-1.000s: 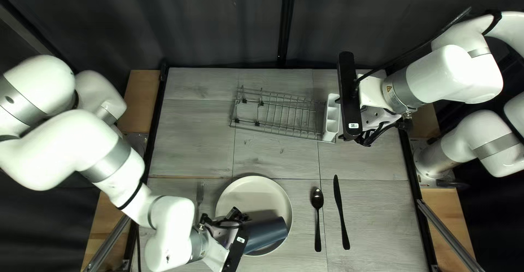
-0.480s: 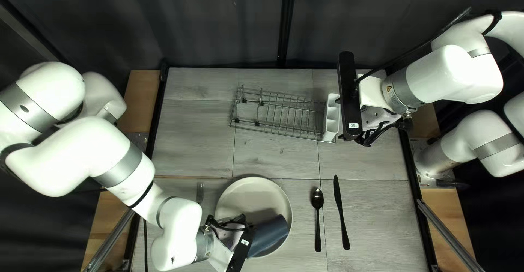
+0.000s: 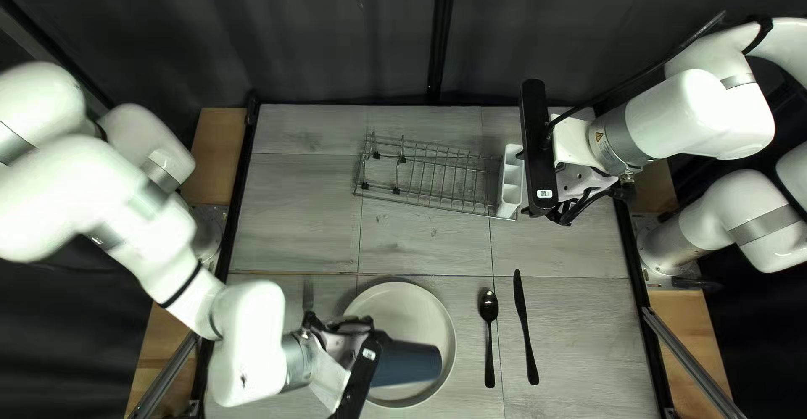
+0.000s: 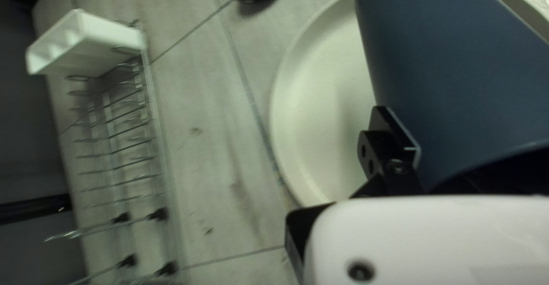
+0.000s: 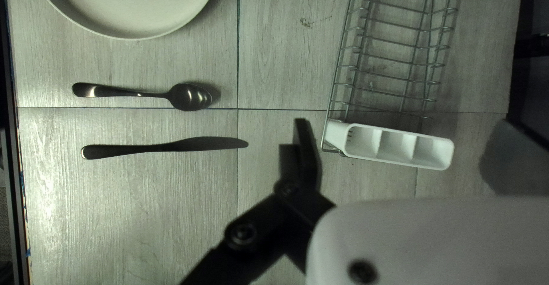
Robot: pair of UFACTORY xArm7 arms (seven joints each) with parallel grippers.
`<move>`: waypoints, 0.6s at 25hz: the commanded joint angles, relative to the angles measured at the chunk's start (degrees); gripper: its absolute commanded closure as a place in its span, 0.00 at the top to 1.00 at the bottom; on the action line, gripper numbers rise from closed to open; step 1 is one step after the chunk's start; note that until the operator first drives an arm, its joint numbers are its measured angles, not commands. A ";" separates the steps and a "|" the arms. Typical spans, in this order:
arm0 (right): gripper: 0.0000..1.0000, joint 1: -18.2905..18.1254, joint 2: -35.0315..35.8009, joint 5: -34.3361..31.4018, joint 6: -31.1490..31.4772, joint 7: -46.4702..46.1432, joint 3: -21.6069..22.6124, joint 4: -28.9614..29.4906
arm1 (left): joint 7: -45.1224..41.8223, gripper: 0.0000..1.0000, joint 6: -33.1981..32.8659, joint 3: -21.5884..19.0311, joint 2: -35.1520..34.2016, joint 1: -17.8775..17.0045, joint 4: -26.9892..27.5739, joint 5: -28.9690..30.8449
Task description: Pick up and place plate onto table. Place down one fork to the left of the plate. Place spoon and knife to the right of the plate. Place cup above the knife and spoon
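Dark, seemingly pleated curtain (image 3: 336,36) behind table (image 3: 294,196)

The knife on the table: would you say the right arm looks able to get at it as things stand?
Probably yes: nothing covers the knife, and the cup is away at the plate, beyond the spoon.

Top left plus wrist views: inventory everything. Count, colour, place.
plate: 1, cream, table
cup: 1, blue, over plate
fork: 1, grey, plate's left
spoon: 1, dark, plate's right
knife: 1, dark, spoon's right
rack: 1, silver, beyond plate
caddy: 1, white, rack end
table: 1, grey, centre
curtain: 1, dark, behind
boards: 2+, tan, sides
rails: 2, silver, near corners
arms: 2, white, sides
left tool: 1, black, holding cup
right tool: 1, black, beside caddy
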 commanded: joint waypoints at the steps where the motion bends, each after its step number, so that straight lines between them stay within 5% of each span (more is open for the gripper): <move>1: 1.00 0.00 0.00 0.00 0.00 0.00 0.00 0.00 | 19.24 0.00 11.31 5.95 -13.33 -2.89 -0.43 -16.75; 7: 1.00 0.00 0.00 0.00 0.00 0.00 0.00 0.00 | 37.09 0.00 27.42 13.64 -19.89 -3.16 6.62 -28.50; 15: 1.00 0.00 0.00 0.00 0.00 0.00 0.00 0.00 | 37.44 0.00 27.15 14.69 -20.30 -2.92 6.43 -29.75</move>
